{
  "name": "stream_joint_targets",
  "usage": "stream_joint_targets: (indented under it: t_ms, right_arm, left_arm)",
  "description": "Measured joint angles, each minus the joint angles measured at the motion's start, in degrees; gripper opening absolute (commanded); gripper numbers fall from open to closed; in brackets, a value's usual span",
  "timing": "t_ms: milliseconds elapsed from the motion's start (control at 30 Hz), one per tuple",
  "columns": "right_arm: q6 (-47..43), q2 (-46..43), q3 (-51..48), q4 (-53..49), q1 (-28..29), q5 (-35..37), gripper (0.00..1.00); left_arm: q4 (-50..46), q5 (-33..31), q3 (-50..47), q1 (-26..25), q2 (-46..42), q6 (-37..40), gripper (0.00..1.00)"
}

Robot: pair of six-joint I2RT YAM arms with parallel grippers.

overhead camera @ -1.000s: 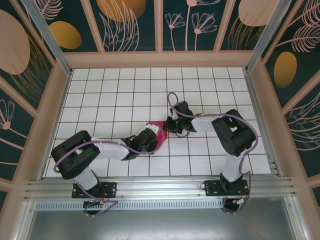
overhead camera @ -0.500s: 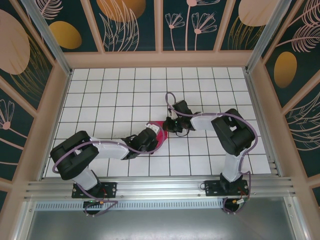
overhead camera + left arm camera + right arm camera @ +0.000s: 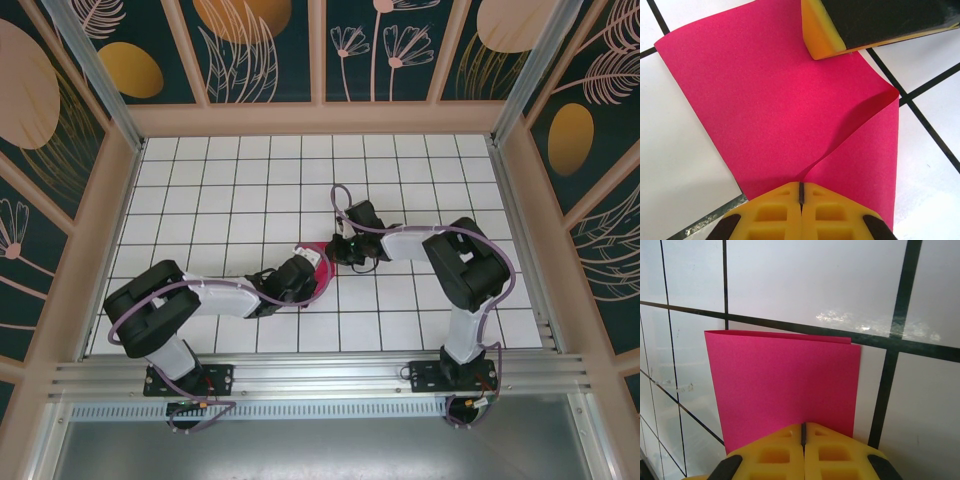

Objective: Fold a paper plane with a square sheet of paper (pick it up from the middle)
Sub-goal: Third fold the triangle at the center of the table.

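The square sheet of paper (image 3: 323,270) is magenta-pink and folded over, lying mid-table between the two arms. In the left wrist view the paper (image 3: 770,100) shows a raised curl running into my left gripper (image 3: 801,189), which is shut on its near edge. One yellow fingertip (image 3: 825,35) of the right gripper sits at the paper's far edge. In the right wrist view the folded paper (image 3: 785,385) stands out ahead of my right gripper (image 3: 803,429), which is shut on its edge, with the crease at the left side. From above, the left gripper (image 3: 308,270) and the right gripper (image 3: 337,252) meet at the paper.
White tiled table (image 3: 220,190) with dark grout lines, walled by wooden panels on three sides. An aluminium rail (image 3: 320,375) runs along the near edge by the arm bases. Open tiles lie behind and to both sides of the arms.
The right gripper has barely moved. Both stay shut on the paper, and the left arm has barely moved.
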Motion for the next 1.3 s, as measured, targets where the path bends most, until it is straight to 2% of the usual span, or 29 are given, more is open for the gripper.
stream_joint_targets:
  t_ms: [167, 333, 467, 600, 800, 1300]
  right_arm:
    - [0.4, -0.8, 0.0, -0.6, -0.1, -0.2, 0.10]
    - [0.9, -8.2, -1.5, -1.5, -0.7, 0.9, 0.11]
    - [2.8, -14.7, -5.8, 0.6, -1.0, 1.1, 0.11]
    - [4.6, -16.9, -10.7, 1.5, -0.8, 1.2, 0.10]
    - [5.2, -16.8, -12.2, 1.2, -0.6, 1.4, 0.10]
    - [3.4, -3.2, 0.6, -0.3, -0.7, 1.3, 0.09]
  left_arm:
    - [0.0, 0.0, 0.0, 0.0, 0.0, 0.0, 0.00]
    - [0.0, 0.0, 0.0, 0.0, 0.0, 0.0, 0.00]
    - [0.0, 0.0, 0.0, 0.0, 0.0, 0.0, 0.00]
    - [0.0, 0.2, 0.0, 0.0, 0.0, 0.0, 0.00]
    - [0.0, 0.4, 0.0, 0.2, 0.0, 0.0, 0.00]
    - [0.1, 0.4, 0.0, 0.2, 0.1, 0.0, 0.00]
